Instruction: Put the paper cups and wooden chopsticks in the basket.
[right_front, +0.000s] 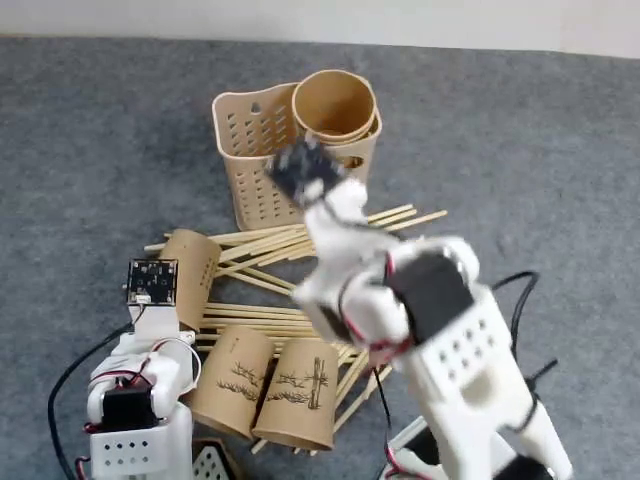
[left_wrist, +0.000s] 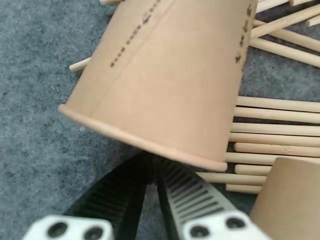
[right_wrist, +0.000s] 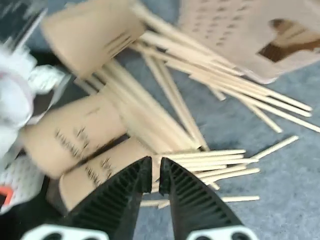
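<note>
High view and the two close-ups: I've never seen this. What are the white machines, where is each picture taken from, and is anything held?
The white machines are two small robot arms, each ending in a gripper, a two-fingered pincer. The high view looks down from a fixed camera: the left arm sits at lower left, and the right arm ends by the basket. The other two pictures come from cameras on the arms' wrists, so the black pincer up close is that arm's own. The left gripper is near a lying cup, the right gripper above loose chopsticks. On the grey mat lie three cups and many chopsticks; stacked cups already stand in the basket. Both grippers are shut, holding nothing.
</note>
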